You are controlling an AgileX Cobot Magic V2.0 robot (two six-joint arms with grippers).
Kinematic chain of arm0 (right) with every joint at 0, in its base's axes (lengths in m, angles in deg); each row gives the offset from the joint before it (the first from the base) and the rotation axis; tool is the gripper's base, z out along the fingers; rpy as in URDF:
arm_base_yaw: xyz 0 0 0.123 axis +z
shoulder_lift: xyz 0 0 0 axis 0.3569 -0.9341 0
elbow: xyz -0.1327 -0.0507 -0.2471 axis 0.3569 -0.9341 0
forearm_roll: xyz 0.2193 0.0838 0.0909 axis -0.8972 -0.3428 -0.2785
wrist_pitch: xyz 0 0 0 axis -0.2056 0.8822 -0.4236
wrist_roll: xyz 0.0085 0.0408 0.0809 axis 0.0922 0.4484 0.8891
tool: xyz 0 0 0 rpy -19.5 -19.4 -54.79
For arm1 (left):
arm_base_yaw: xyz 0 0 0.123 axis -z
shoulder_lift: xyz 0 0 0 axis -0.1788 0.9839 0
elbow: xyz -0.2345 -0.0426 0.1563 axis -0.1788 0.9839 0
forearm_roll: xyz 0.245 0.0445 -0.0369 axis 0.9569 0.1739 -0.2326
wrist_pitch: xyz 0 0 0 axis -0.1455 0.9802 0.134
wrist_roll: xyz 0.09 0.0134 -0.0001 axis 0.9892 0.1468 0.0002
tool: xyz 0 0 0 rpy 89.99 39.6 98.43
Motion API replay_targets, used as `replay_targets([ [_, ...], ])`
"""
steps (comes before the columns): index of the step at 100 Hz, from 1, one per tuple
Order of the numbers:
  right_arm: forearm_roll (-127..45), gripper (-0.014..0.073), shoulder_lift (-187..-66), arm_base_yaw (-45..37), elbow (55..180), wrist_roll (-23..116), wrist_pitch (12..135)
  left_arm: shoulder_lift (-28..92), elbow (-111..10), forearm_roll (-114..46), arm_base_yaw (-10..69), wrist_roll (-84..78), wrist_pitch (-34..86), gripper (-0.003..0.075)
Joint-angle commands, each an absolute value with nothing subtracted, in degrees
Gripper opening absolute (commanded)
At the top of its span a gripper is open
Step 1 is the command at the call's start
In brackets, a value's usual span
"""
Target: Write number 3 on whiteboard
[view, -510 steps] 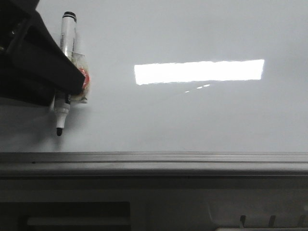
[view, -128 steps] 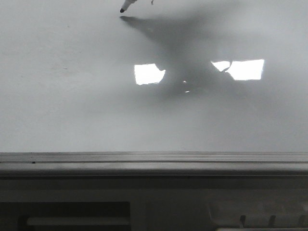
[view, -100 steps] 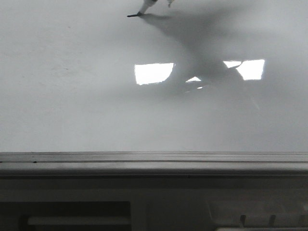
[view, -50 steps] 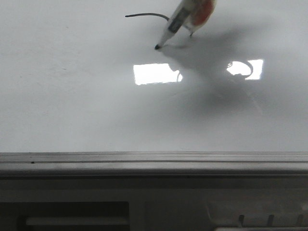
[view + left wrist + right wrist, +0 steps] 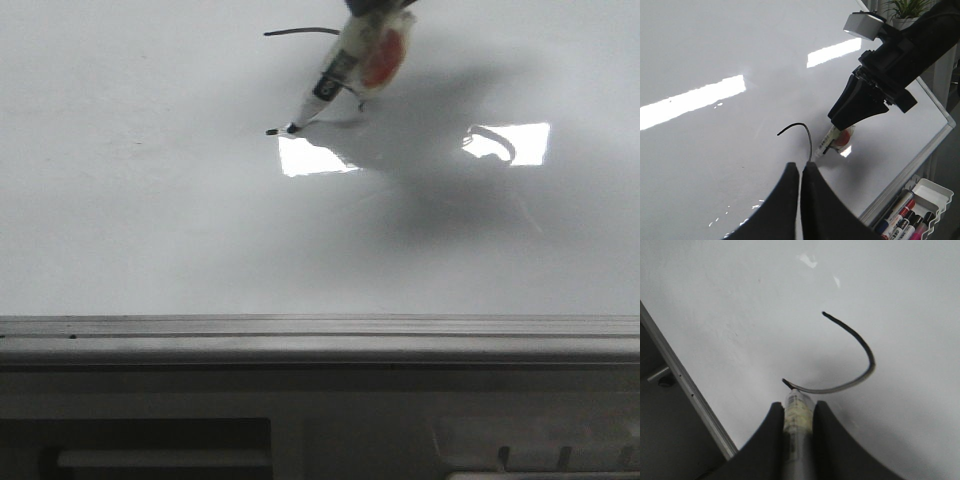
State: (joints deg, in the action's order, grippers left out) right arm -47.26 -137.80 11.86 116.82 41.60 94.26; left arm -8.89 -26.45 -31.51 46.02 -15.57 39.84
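The whiteboard (image 5: 150, 220) is glossy pale grey and fills the front view. A thin black stroke (image 5: 300, 31), the top bar and right curve of the number 3, lies on it. In the right wrist view the stroke is an open curve (image 5: 866, 351), and it also shows in the left wrist view (image 5: 801, 126). My right gripper (image 5: 798, 405) is shut on a white marker (image 5: 798, 412). The marker's tip (image 5: 290, 128) touches the board at the curve's lower end. My left gripper (image 5: 801, 166) is shut and empty, above the board and well away from the stroke.
A grey metal rail (image 5: 320, 340) runs along the board's near edge. A white tray (image 5: 912, 217) with several markers hangs below the rail. Bright rectangular light reflections (image 5: 510, 140) lie on the board. The right arm's shadow (image 5: 440, 190) falls to the right of the marker.
The marker came from the left to the board's upper middle. It drew the top bar rightward, then curved down and back left. The tip is now lower and further left.
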Motion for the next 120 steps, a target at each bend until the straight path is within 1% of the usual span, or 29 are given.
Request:
replay_targets([
  [1,-43.5,-0.0043,-135.6,9.2,118.0,41.0,92.8,-8.5,-27.8,-32.3,45.9,-16.3,35.7,-0.0021],
  [22,-43.6,-0.0041,-134.0,9.0,117.5,42.9,95.4,-8.5,-27.8,-32.3,45.9,-16.3,35.7,-0.0021],
  [40,-47.0,-0.0041,-134.7,12.1,114.1,43.6,90.1,-8.5,-27.8,-32.3,45.9,-16.2,35.7,-0.0021],
  [61,-48.8,-0.0041,-140.3,17.8,112.9,43.6,86.5,-8.5,-27.8,-32.3,45.9,-16.1,35.7,-0.0021],
  [80,-48.8,-0.0041,-142.0,18.8,113.3,43.6,84.8,-8.5,-27.8,-32.3,45.9,-16.1,35.7,-0.0021],
  [89,-48.9,-0.0041,-140.2,19.0,114.9,43.6,87.7,-8.5,-27.8,-32.3,45.9,-16.1,35.7,-0.0021],
  [99,-48.9,-0.0041,-135.3,20.1,118.4,43.6,93.6,-8.5,-27.8,-35.4,45.9,-16.1,35.7,-0.0015],
  [103,-48.9,-0.0042,-133.5,21.0,120.4,43.4,95.3,-8.5,-27.9,-36.8,45.9,-16.1,35.7,0.0011],
  [108,-48.9,-0.0041,-130.6,22.1,122.7,43.4,97.1,-8.5,-28.0,-38.1,45.9,-16.0,35.9,0.008],
  [111,-48.9,-0.0041,-129.4,22.7,124.0,43.0,97.8,-8.2,-28.3,-38.9,45.9,-15.8,36.2,0.0151],
  [113,-48.9,-0.0042,-128.5,23.0,124.9,42.4,98.2,-8.0,-28.7,-39.3,45.9,-15.7,36.4,0.0183],
  [118,-48.9,-0.0041,-126.7,23.6,126.8,40.3,99.5,-7.1,-29.6,-39.9,45.9,-15.7,37.5,0.0324],
  [120,-48.9,-0.0041,-126.2,23.7,127.5,39.7,100.3,-6.6,-30.2,-40.1,45.9,-15.7,38.2,0.0358],
])
